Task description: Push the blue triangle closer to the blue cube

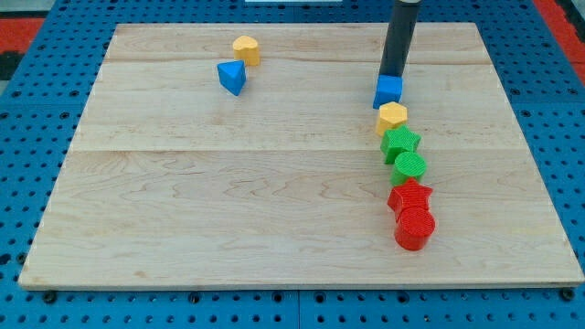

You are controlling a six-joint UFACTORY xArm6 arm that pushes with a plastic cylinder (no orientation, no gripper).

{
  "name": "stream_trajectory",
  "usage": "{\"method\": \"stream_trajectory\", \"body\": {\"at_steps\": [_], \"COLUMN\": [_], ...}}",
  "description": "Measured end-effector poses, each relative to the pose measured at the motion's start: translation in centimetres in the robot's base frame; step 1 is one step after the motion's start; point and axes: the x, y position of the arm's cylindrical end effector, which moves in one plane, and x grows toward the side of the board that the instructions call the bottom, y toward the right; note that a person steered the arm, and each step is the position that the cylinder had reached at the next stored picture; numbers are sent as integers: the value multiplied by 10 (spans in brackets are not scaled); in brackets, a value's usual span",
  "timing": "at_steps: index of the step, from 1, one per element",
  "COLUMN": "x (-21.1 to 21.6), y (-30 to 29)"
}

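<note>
A pale wooden desk (274,210) filled the view, seen from above and slightly in front. There was no hand on this arm to open or close, only a straight dark rod reaching down from the view's top. My tip (391,75) stood at the far edge of the blue cube (388,91), touching it or just behind it; which one could not be told.

The blue triangle (232,77) lay well apart from the cube, toward the view's upper left, with a yellow block (246,49) just beside it on its upper right.

Below the cube, a tight column ran toward the view's bottom: a yellow hexagonal block (392,118), a green star (399,143), a green cylinder (409,167), a red star (410,196) and a red cylinder (415,228).

The task appeared barely begun. The triangle looked unmoved from the cube's far side of the board, and my tip was nowhere near it. Getting round to the triangle's left side and pushing it rightward remained.
</note>
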Motion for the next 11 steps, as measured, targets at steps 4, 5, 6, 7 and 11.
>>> {"method": "stream_trajectory", "body": {"at_steps": [4,5,6,7,11], "x": [17,40,3,-6,-13], "y": [-161,-257,-302,-205,-96]}}
